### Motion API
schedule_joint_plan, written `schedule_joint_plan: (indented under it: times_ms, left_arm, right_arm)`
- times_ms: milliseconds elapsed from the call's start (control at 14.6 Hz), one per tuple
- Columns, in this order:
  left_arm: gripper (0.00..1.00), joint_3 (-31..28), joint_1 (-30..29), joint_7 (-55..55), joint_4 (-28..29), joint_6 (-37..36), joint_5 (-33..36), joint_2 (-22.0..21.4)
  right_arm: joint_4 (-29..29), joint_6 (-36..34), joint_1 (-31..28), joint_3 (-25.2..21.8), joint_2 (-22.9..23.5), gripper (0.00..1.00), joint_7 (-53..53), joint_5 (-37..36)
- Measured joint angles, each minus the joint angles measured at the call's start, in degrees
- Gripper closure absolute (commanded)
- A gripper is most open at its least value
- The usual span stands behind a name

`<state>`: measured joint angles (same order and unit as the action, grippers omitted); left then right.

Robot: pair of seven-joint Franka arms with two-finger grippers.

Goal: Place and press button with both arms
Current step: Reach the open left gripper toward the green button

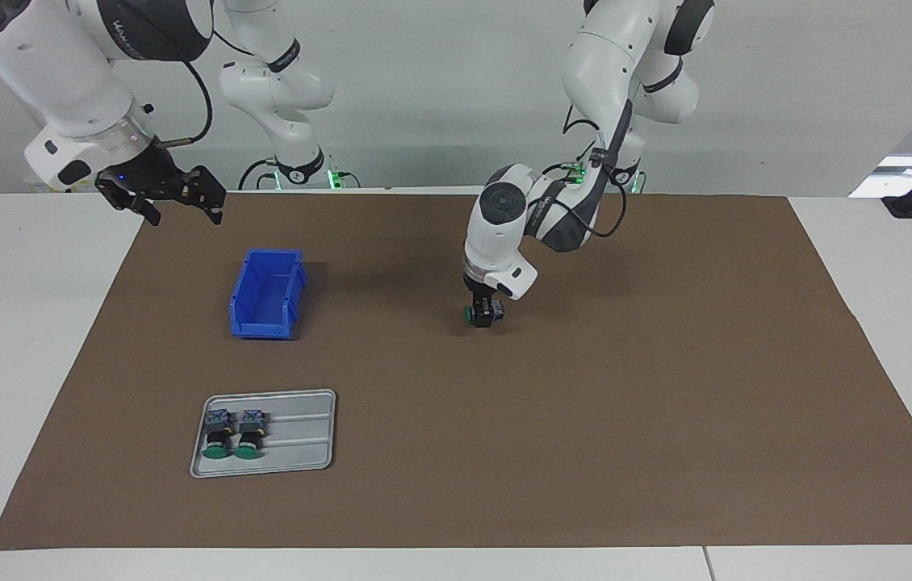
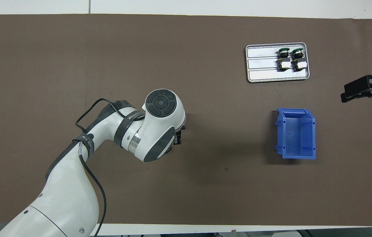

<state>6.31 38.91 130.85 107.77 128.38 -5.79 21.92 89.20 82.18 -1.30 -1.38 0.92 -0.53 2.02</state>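
left claw [image 1: 485,313] low at mid-bench, jaws around one button [image 1: 479,313], grip unclear. right claw [image 1: 161,194] waits open above the bench edge. two buttons remain on tray [image 1: 319,432]; placing and pressing left.

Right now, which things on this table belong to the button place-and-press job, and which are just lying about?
Part of the job:
- button at the left gripper, down at the brown mat mid-table
- right gripper, open, waiting over the mat's edge

Lying about:
- blue bin
- grey tray, farther from the robots than the bin
- two spare buttons lying in the tray
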Motion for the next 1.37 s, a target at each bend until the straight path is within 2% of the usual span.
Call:
schedule_joint_plan:
  times_ms: [273,342,615,752,1025,1367]
  left_arm:
    - [0.34,0.0,0.0,0.4,0.6,1.3,0.0,0.1]
    - [0.37,0.0,0.0,0.4,0.6,1.4,0.0,0.1]
    - [0.75,0.0,0.0,0.4,0.7,1.7,0.0,0.2]
    - [0.86,0.0,0.0,0.4,0.7,1.8,0.1,0.2]
    - [0.94,0.0,0.0,0.5,0.6,2.3,0.1,0.2]
    - [0.94,-0.2,-1.3,-0.9,-0.5,3.8,0.1,-0.9]
  right_arm:
    - [0.1,0.0,0.0,0.0,-0.2,0.0,0.0,0.0]
    - [0.1,0.0,0.0,0.0,-0.2,0.0,0.0,0.0]
    - [0.2,0.0,0.0,0.0,-0.3,0.0,0.0,0.0]
    - [0.2,0.0,0.0,0.0,-0.3,0.0,0.0,0.0]
    - [0.2,0.0,0.0,0.0,-0.3,0.0,0.0,0.0]
    - [0.2,0.0,0.0,0.0,-0.3,0.0,0.0,0.0]
